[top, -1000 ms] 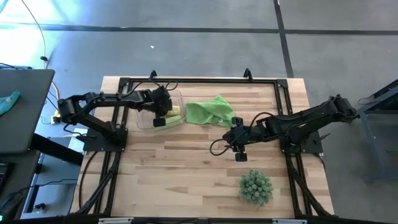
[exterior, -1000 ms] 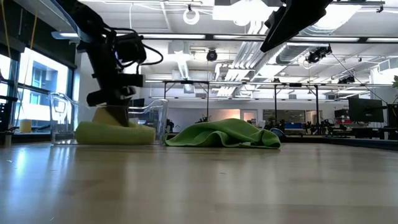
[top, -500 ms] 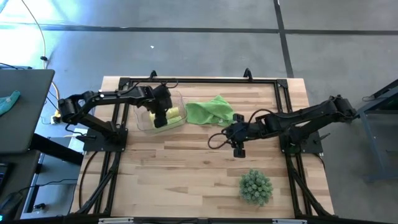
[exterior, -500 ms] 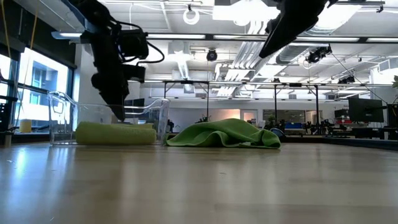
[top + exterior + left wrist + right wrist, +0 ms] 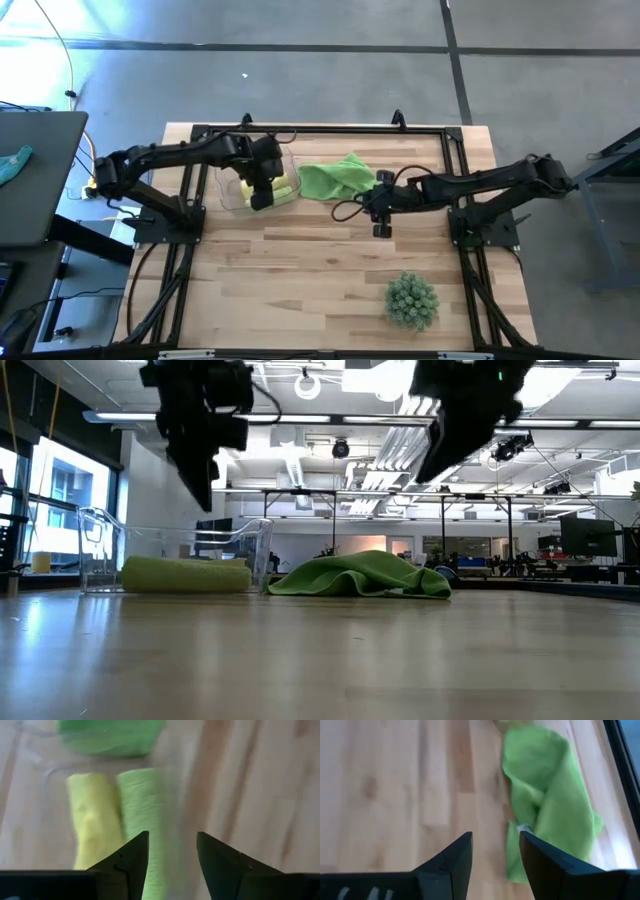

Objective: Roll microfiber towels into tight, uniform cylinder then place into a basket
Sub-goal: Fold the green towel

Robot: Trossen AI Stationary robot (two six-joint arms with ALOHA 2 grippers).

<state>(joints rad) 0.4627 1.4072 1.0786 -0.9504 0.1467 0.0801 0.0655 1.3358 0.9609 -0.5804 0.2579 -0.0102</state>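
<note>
The clear basket [image 5: 230, 196] stands at the table's far left. A yellow rolled towel [image 5: 92, 820] and a lime green rolled towel [image 5: 142, 800] lie side by side in it. My left gripper [image 5: 172, 837] hangs open above them with nothing between its fingers. It is well clear of the basket [image 5: 95, 545] in the low view. A third lime green towel [image 5: 338, 178] lies crumpled on the table at the far middle. My right gripper [image 5: 495, 837] is open in the air just on the near side of that towel [image 5: 550, 810], touching nothing.
A spiky green ball-shaped plant [image 5: 411, 300] sits near the table's front right. A teal cloth [image 5: 15, 163] lies on a dark side table beyond the left edge. Black frame rails [image 5: 320, 130] run along the table's edges. Bare wood [image 5: 290, 270] spans the middle and near left.
My left gripper has risen out of the basket and turned, leaving the yellow roll lying beside the green one. My right gripper has moved toward the table's far edge and a little left, closer to the crumpled green towel. The crumpled towel has not shifted.
</note>
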